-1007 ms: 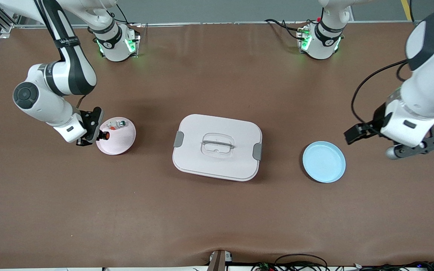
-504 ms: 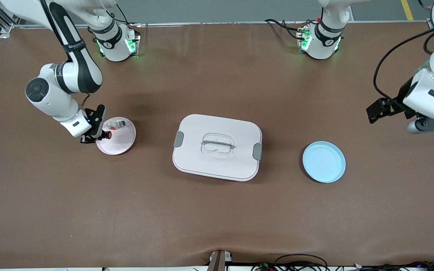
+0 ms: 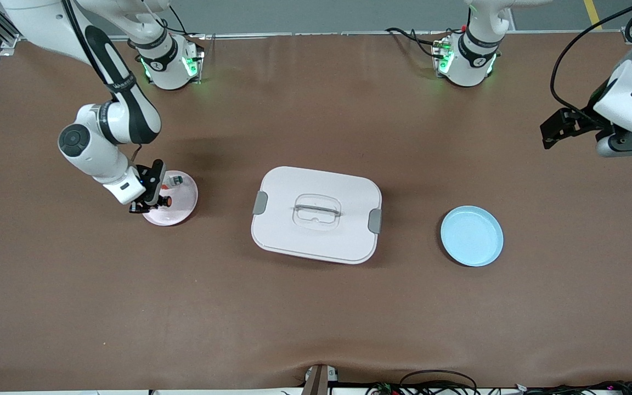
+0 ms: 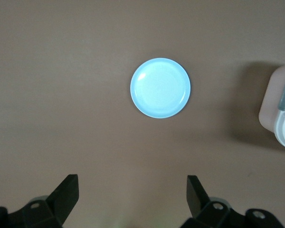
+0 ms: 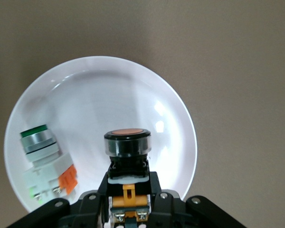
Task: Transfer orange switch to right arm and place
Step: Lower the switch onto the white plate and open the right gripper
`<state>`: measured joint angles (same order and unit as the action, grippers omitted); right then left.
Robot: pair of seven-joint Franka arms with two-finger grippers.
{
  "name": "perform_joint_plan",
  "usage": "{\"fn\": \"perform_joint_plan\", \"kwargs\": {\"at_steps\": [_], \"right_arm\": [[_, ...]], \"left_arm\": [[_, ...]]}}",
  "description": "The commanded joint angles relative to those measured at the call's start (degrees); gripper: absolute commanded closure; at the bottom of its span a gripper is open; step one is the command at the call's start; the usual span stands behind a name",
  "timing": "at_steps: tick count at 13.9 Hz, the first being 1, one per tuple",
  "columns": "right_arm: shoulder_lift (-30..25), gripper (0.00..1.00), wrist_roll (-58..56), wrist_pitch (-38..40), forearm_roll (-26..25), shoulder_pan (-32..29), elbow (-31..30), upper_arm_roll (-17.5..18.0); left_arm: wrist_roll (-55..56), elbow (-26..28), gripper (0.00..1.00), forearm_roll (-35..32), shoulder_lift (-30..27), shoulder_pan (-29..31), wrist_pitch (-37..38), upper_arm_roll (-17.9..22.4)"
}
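Observation:
My right gripper (image 3: pixel 156 202) is shut on the orange switch (image 3: pixel 167 201), a black push-button with a round orange cap, and holds it low over the pink plate (image 3: pixel 180 210), at the plate's edge toward the right arm's end of the table. In the right wrist view the fingers (image 5: pixel 154 190) clamp the switch (image 5: pixel 127 141) by its body, cap pointing out over the plate (image 5: pixel 109 90). My left gripper (image 3: pixel 560 127) is open and empty, high over bare table at the left arm's end. The left wrist view shows its fingertips wide apart (image 4: pixel 133 184).
A white-bodied, green-tipped part (image 3: pixel 175 179) lies on the pink plate, also in the right wrist view (image 5: pixel 42 159). A white lidded box (image 3: pixel 316 214) sits mid-table. An empty blue plate (image 3: pixel 471 236) lies toward the left arm's end and shows in the left wrist view (image 4: pixel 160 88).
My right gripper has carried the orange switch a little farther in over the pink plate. My left arm has drawn back and away from the blue plate.

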<state>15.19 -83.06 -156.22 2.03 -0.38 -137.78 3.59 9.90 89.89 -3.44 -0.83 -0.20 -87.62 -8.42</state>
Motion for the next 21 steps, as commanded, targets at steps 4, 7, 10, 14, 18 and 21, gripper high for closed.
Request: {"fn": "perform_joint_plan", "kwargs": {"at_steps": [4, 7, 10, 14, 18, 21], "right_arm": [[3.3, 1.0, -1.0, -5.2, -0.3, -0.6, 0.1, 1.0], [4.5, 1.0, -1.0, -6.5, -0.3, -0.6, 0.2, 1.1], [4.7, 1.0, -0.9, -6.4, -0.2, -0.3, 0.4, 1.4], [4.4, 0.0, -0.4, -6.0, -0.2, -0.7, 1.0, 1.9], [2.5, 0.0, -0.4, 2.6, 1.2, -0.8, 4.6, 2.1], [-0.9, 0.0, -0.1, 19.4, 3.2, -0.8, 11.6, 1.9]], "left_arm": [[-1.4, 5.3, 0.0, 1.8, -5.1, -0.8, -0.5, 0.9], [-3.8, 5.3, 0.0, 1.8, -5.6, -0.8, -0.5, 1.7], [-4.2, 5.5, 0.0, 1.9, -6.1, -0.8, -0.4, 1.8], [-4.3, 5.3, 0.0, 3.4, -5.8, -0.5, -0.5, 1.8], [-4.3, 5.1, 0.0, 3.5, -5.4, -0.3, -1.3, 1.7], [-4.3, 5.1, 0.0, 3.4, -5.5, -0.2, -1.3, 1.7]]}}
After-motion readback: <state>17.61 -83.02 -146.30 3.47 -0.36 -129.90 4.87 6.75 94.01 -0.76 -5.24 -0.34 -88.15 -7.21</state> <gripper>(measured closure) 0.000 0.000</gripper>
